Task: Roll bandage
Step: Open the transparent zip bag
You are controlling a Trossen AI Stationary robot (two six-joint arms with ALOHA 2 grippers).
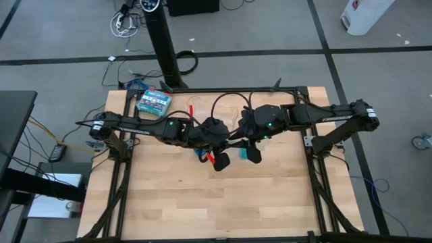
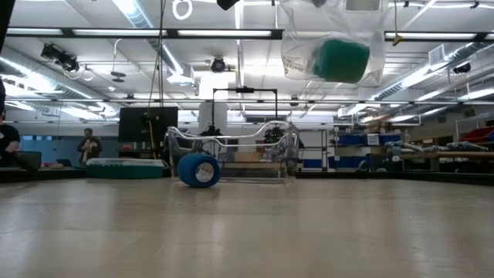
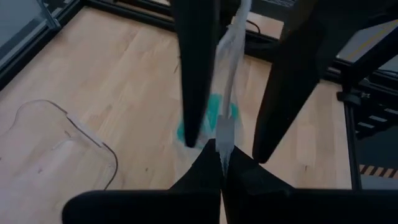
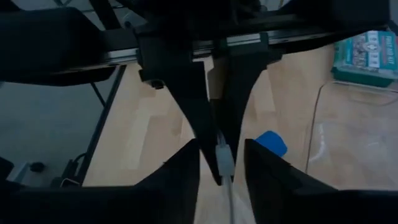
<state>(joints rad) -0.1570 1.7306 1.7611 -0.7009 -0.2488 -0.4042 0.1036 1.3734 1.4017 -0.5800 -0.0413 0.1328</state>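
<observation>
Up high, in front of the clear tray [image 2: 287, 154], your left jaws [image 3: 222, 149] pinch a see-through bag [image 2: 309, 31] shut, and your right jaws [image 4: 222, 147] stand apart around its top. Farther back, the bandage [image 2: 199, 170], a small blue roll, sits on the worktop [image 2: 247, 232] just beside the tray. It looks soft and light, so hold it gently round its middle.

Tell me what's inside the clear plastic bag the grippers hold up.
A teal-green roll shows through the clear plastic bag. Nothing else visible inside; the bag's top is cut off by the low view.
</observation>
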